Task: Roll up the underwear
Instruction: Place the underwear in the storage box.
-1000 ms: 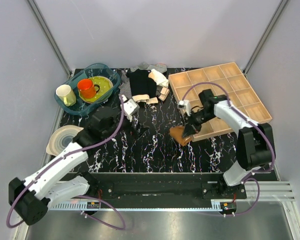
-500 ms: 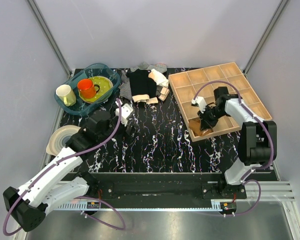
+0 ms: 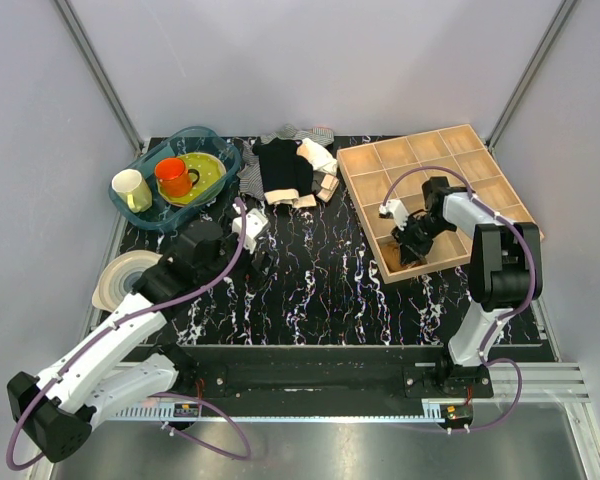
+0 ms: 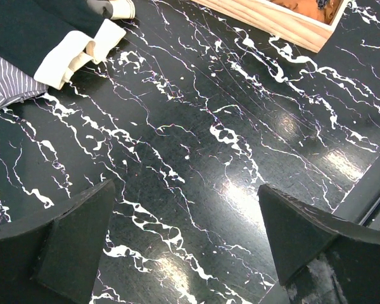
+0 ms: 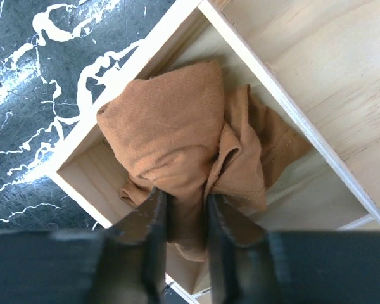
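Moved from bench (image 5: 25, 76) to tray (image 5: 316, 57), the rolled underwear (image 5: 171, 126) lies beneath the right end effector (image 5: 185, 202), near-closed jaws pinching a fold; only release seemingly remains.

The left arm (image 3: 110, 342) and the right arm (image 3: 466, 212) are each built of smooth white tube-shaped links joined by chunky black cylindrical joints. A thin purple cable (image 3: 238, 250) loops loosely along each arm. The black left gripper (image 4: 185, 193) carries two matte, wedge-shaped fingers (image 4: 76, 244) with a foam-like surface. The black right gripper (image 5: 185, 197) has narrow fingers (image 5: 153, 228) with rounded edges.
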You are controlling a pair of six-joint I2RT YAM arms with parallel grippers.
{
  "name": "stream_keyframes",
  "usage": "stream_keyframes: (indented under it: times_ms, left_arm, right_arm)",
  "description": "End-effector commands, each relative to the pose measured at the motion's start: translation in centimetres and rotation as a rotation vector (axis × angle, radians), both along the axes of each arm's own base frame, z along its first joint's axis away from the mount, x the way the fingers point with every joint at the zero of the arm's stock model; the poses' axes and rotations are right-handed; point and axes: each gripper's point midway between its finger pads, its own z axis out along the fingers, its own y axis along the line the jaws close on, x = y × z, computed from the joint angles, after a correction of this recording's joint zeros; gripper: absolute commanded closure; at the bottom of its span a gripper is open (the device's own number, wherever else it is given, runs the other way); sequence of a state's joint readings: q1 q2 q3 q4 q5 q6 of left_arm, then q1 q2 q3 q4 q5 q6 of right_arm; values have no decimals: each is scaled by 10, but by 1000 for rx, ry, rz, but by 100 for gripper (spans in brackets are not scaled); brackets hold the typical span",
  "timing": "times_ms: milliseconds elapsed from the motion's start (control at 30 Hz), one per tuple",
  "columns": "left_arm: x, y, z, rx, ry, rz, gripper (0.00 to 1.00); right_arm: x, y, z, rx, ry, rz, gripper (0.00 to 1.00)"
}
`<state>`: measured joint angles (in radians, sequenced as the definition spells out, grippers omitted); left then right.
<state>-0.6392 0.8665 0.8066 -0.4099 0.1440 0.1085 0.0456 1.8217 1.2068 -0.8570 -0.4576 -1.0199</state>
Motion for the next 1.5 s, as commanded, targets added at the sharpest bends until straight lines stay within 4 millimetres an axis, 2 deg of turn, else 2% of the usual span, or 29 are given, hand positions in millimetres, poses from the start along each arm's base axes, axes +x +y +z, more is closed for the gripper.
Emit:
stream_keyframes:
  times_ms: [0,67,267,400,567,667,733,800,1033,1133,1200,1333,1400,1433,1467]
  left_arm:
    - [7,4,-2,15,-19,26,1]
    - [7,3,-2,14,-20,25,1]
    - [7,4,-2,17,-18,27,1]
    - [8,5,-2,16,-20,29,1]
    - [7,5,-3,19,-19,26,1]
    - [7,4,-4,20,-14,25,1]
    - [7,4,-3,20,-14,25,1]
    - [7,4,-4,19,-9,25,1]
    - [7,5,-4,21,-12,31,1]
    - [7,5,-4,22,-11,29,1]
    - [7,5,-5,21,-8,30,1]
    - [6,5,-6,20,-3,29,1]
    - [6,6,-5,15,-2,38,1]
    - [7,6,-3,9,-4,45,1]
    - [7,7,0,-15,7,71,1]
  right_arm:
    - [0,-14,-15,-82,7,29,65]
    - [0,-10,-2,-59,2,19,54]
    - [15,-1,48,-1,-90,-24,37]
    - [21,3,76,21,-148,-39,31]
    - [21,10,92,59,-162,-40,33]
    - [15,21,93,116,-134,-32,48]
    - [13,28,87,139,-103,-26,60]
    - [11,33,78,157,-62,-30,67]
    - [14,34,39,138,38,-90,70]
    - [20,30,27,107,41,-131,71]
    - [31,22,21,67,15,-189,71]
    - [44,20,36,60,-37,-228,71]
    - [43,22,55,80,-65,-225,67]
    - [46,24,70,91,-90,-218,63]
    - [40,24,86,96,-96,-220,57]
